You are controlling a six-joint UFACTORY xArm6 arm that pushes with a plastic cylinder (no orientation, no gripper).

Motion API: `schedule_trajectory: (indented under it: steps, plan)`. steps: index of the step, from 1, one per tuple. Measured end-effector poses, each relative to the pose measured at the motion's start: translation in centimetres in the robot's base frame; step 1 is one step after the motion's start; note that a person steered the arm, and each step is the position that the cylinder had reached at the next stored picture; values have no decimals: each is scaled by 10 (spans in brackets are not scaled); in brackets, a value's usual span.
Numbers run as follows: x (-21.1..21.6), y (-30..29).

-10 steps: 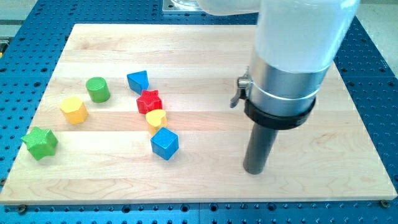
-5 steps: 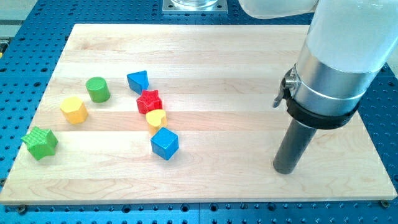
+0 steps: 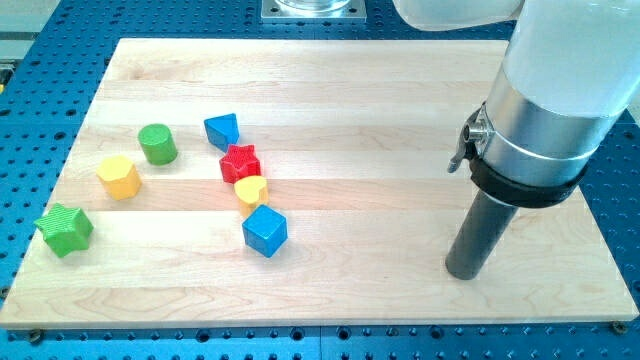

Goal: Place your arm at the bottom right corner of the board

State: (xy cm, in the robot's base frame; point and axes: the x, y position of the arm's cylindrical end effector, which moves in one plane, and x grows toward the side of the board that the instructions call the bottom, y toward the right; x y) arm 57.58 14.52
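Camera view: my tip [image 3: 465,273] rests on the desk [image 3: 360,90] toward its bottom right, short of the corner, well apart from every block. No pincer fitted. Nearest: blue cube [image 3: 265,231], yellow heart block [image 3: 251,190].

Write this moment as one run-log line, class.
my tip: on board, lower right, short of corner | nearest: blue cube, far to view's left | contact: none
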Motion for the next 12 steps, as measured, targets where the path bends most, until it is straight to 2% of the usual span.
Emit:
schedule_trajectory:
  steps: [5,12]
  plan:
    - [0,11]
    - [0,58]
